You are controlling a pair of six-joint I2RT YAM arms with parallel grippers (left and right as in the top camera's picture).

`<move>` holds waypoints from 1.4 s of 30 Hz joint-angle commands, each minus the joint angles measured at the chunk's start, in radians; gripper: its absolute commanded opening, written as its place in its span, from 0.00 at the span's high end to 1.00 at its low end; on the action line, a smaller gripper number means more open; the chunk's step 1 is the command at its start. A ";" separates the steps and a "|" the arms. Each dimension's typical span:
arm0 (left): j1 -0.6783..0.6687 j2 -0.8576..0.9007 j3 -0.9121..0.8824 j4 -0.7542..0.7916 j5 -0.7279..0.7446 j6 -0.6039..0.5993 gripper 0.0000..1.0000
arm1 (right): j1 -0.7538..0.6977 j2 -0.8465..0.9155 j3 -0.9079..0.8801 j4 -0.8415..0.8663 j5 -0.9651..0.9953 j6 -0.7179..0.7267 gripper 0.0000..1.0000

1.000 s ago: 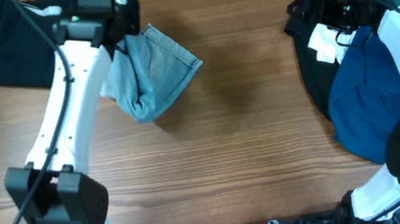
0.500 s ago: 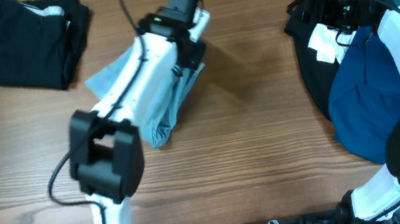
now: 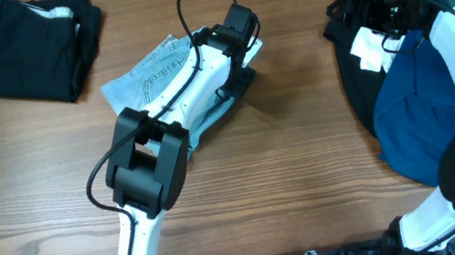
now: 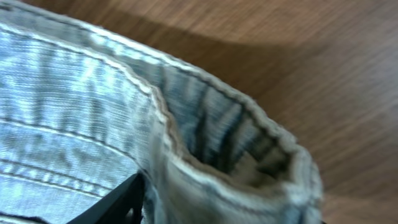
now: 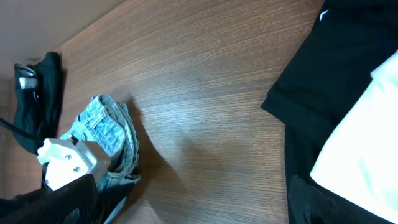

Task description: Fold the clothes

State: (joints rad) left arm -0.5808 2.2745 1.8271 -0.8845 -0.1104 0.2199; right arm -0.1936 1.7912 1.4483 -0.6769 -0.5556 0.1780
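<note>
The pale-blue denim shorts (image 3: 147, 74) lie stretched across the table middle, partly under my left arm. My left gripper (image 3: 241, 40) is at their right end, half open around a thick hemmed edge of the denim (image 4: 205, 137) that fills the left wrist view between the jaws (image 4: 224, 210). My right gripper (image 3: 369, 18) hovers open and empty (image 5: 193, 205) over the pile at the right: black fabric (image 3: 354, 78), a white piece (image 3: 367, 48) and deep-blue fabric (image 3: 414, 105). The right wrist view shows the shorts (image 5: 109, 134) far off.
A folded black garment (image 3: 25, 50) lies at the back left, also seen in the right wrist view (image 5: 34, 106). Bare wooden table (image 3: 306, 151) separates the shorts from the right pile. The pile reaches the table's right edge.
My left arm has swung from the back left to the right with the denim. The shorts went from a bunched lump to a stretched strip. The right arm has not moved.
</note>
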 commanded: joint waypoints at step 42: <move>0.246 0.023 0.019 -0.046 -0.148 -0.311 0.96 | -0.002 -0.002 0.003 -0.029 0.052 -0.021 0.01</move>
State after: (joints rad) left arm -0.3859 2.3493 1.8950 -0.8776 -0.2390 -0.0624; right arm -0.1936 1.7912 1.4483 -0.7071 -0.5152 0.1776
